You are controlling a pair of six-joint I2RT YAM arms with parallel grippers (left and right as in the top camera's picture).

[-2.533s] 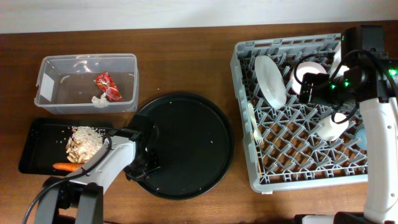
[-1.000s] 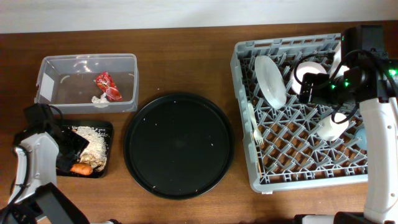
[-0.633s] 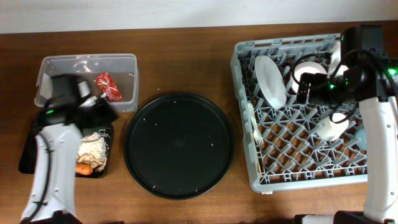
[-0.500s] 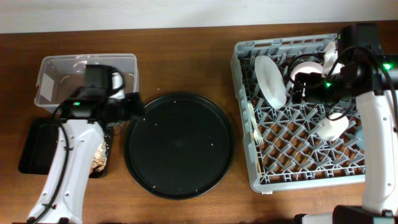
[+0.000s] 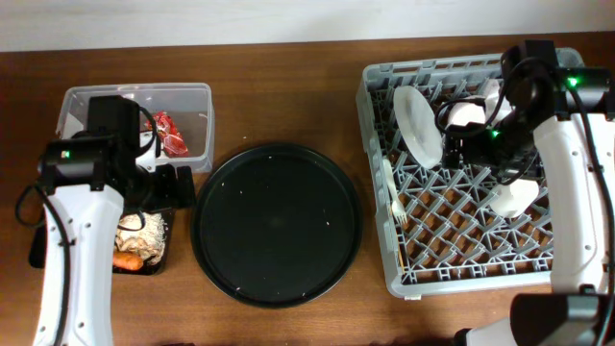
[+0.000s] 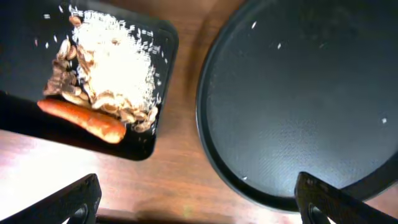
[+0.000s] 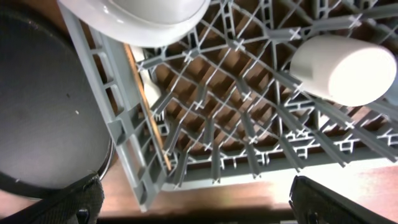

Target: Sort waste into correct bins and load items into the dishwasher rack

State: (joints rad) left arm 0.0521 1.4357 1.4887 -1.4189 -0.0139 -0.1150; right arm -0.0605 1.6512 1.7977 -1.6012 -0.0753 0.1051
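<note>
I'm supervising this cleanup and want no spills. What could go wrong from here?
The orange carrot lies near the rim of the shallow black rectangular tray, beside the beige food scraps; the open left gripper hovering there might knock it off. The right gripper hangs well above the grey pegged plastic rack and could bump the small white cup if lowered.

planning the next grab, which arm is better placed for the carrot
Left: the left gripper hovers open beside the flat black tray holding the carrot; the right gripper is over the dishwasher rack.
</note>
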